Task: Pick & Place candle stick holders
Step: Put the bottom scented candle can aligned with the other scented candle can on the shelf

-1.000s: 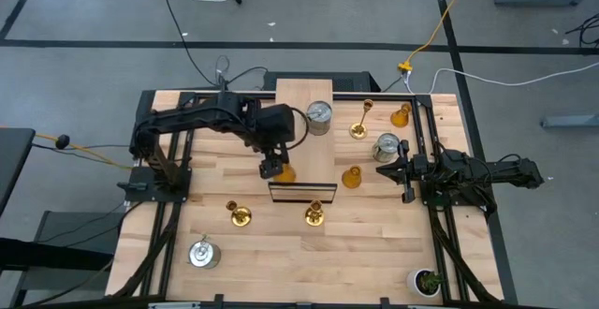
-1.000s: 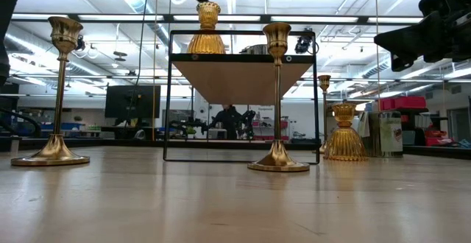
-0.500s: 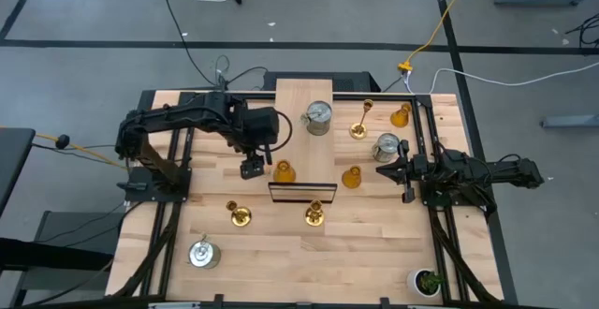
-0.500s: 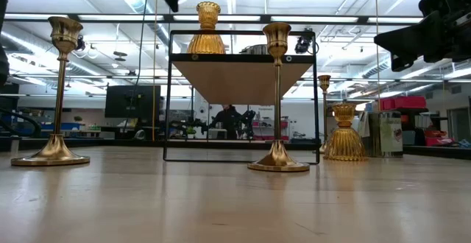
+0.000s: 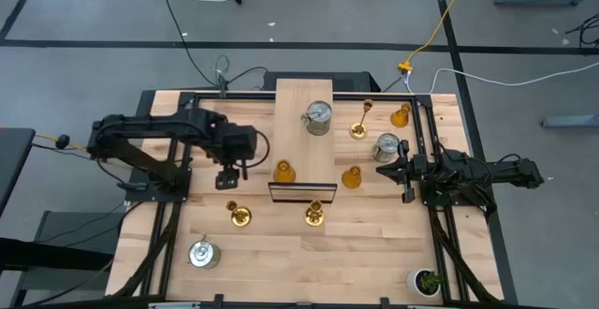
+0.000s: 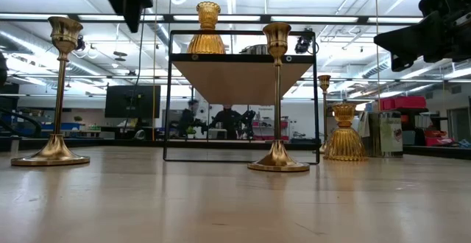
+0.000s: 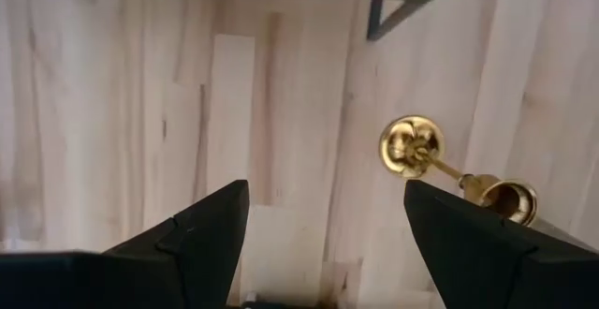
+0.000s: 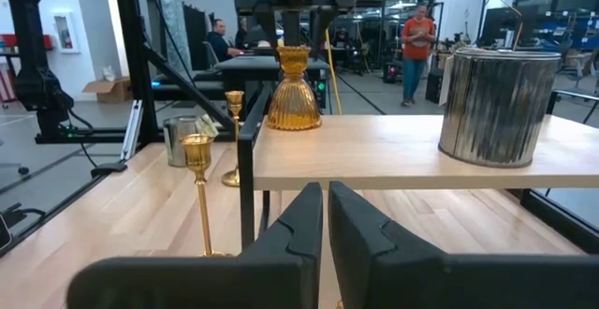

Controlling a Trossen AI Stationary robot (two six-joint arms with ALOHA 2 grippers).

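Left claw (image 5: 227,180) open beside shelf (image 5: 302,150) edge.

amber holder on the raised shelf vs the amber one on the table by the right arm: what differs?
Support: the amber holder on the shelf stands on the raised wooden shelf, near its front edge; the amber holder on the table stands on the tabletop just right of the shelf.
Neighbours: the shelf one shares the shelf with a silver can; the table one stands near another silver can.
Shared: both upright, squat, ribbed amber, held by neither pincer.
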